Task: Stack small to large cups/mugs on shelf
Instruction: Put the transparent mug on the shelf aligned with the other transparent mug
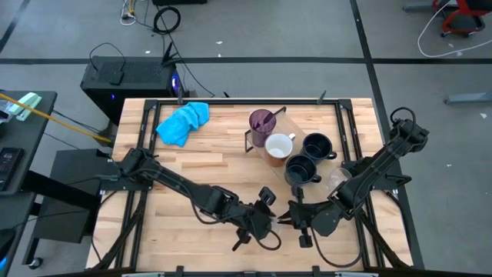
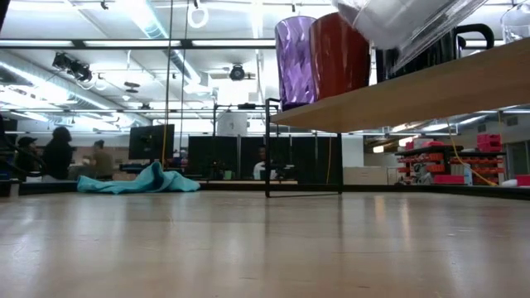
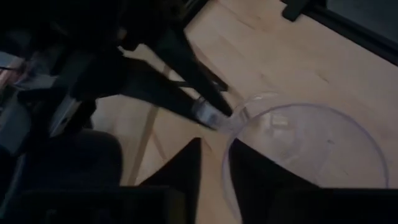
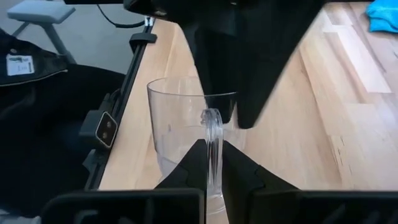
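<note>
At the table's near edge the two grippers meet over a small clear glass (image 4: 186, 130). The right gripper (image 4: 213, 163) pinches the glass's handle between its pressed-in fingers; the left gripper (image 3: 214, 163) straddles the rim with its jaws slightly spread. Just beyond the right arm another clear glass (image 1: 339, 178) stands on the shelf. Farther back, the shelf (image 1: 286, 123) carries two dark mugs (image 1: 301, 168), a white mug (image 1: 278, 145) and the purple tumbler (image 1: 262, 123) in a line. The blue cloth (image 1: 183, 122) lies well apart, by the far left corner.
</note>
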### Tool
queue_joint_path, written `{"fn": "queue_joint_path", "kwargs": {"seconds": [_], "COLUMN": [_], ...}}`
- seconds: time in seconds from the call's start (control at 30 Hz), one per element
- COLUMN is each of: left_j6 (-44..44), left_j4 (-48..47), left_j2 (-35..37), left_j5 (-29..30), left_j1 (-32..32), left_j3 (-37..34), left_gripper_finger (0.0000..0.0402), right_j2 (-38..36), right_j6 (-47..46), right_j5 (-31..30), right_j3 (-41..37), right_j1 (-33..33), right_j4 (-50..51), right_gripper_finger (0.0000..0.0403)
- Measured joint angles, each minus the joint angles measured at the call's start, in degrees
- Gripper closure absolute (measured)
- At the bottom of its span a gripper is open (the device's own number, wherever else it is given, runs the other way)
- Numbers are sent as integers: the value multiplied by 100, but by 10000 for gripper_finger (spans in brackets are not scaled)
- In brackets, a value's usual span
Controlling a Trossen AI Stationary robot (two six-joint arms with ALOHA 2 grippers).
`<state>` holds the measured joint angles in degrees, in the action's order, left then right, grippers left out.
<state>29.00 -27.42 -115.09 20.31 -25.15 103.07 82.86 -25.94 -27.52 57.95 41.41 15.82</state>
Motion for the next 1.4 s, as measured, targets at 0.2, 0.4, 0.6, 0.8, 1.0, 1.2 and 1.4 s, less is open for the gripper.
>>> {"fn": "queue_joint_path", "kwargs": {"seconds": [0.2, 0.4, 0.6, 0.8, 1.0, 1.2, 1.4], "left_j6": [-118, -493, -919, -1036, -1195, -1417, -1676], "left_j4": [-103, -680, -677, 410, 1745, 3461, 4083], "left_j2": [208, 714, 1187, 1662, 2048, 1922, 1776], "left_j5": [42, -55, -206, -229, -464, -853, -853], "left_j1": [-108, -248, -371, -363, -312, -192, -120], "left_j3": [0, 2, -683, -2153, -3066, -3650, -3704], "left_gripper_finger": [215, 146, 152, 188, 218, 235, 248], "right_j2": [-315, -583, -1029, -1540, -2094, -2382, -2411], "right_j6": [-8, -275, -301, 83, 342, 165, 141], "right_j5": [34, 56, 10, -95, -129, -724, -669], "right_j3": [0, 2, 2, 2, 7, 7, 9], "right_j1": [2, 44, 347, 580, 704, 792, 928], "right_j4": [181, 555, 631, 923, 1560, 2297, 2412], "right_gripper_finger": [374, 373, 373, 372, 371, 371, 371]}}
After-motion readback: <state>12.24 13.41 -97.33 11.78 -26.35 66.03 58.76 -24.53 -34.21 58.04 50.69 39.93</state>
